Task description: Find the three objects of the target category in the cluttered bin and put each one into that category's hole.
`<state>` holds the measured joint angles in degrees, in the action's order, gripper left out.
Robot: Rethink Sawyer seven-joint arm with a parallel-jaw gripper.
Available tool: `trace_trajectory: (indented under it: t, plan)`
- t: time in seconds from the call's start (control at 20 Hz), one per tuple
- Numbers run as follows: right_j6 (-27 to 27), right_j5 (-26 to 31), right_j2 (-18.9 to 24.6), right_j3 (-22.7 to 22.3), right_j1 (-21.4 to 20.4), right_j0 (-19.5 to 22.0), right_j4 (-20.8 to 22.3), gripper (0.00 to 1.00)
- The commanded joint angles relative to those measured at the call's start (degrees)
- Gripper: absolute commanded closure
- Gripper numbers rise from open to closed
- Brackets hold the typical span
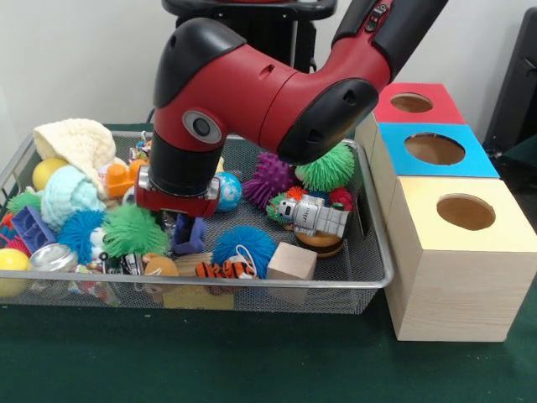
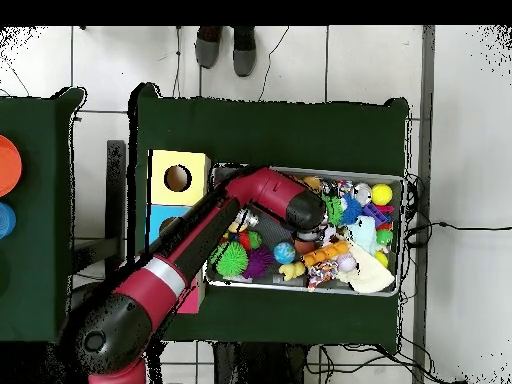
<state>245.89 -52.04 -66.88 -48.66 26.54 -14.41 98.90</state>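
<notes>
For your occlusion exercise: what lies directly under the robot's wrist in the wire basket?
Below the wrist, a purple toy and green spiky ball show in the basket. The gripper's fingertips are covered.

Bright, even indoor light. Soft shadow under the silver wire-mesh basket [image 1: 369, 281] on the green-clothed table [image 1: 252, 361]. Glossy highlights on the red arm shell [image 1: 252, 88]. Front view sharp.

wire basket [image 1: 379, 277] on table [image 1: 252, 369], toys piled inside, three boxes [image 1: 457, 260] in a row just right of it in front view, arm [image 1: 252, 92] reaching down over basket middle, wooden block [image 1: 291, 262] at near rim
</notes>
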Motion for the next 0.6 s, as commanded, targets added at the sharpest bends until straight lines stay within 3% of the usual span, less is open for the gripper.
trace_trajectory:
  t: [0.05,0.25,0.4,0.6]
  plan:
    - [-12.97,13.97,11.55,-1.42,6.33,3.41,-6.24,1.0]
    - [-15.13,16.3,12.46,-1.88,5.09,3.59,-8.03,1.0]
    - [-7.04,11.66,9.21,-2.59,6.97,1.84,-5.16,1.0]
    - [1.1,8.76,5.37,-6.74,7.06,-2.41,-3.32,1.0]
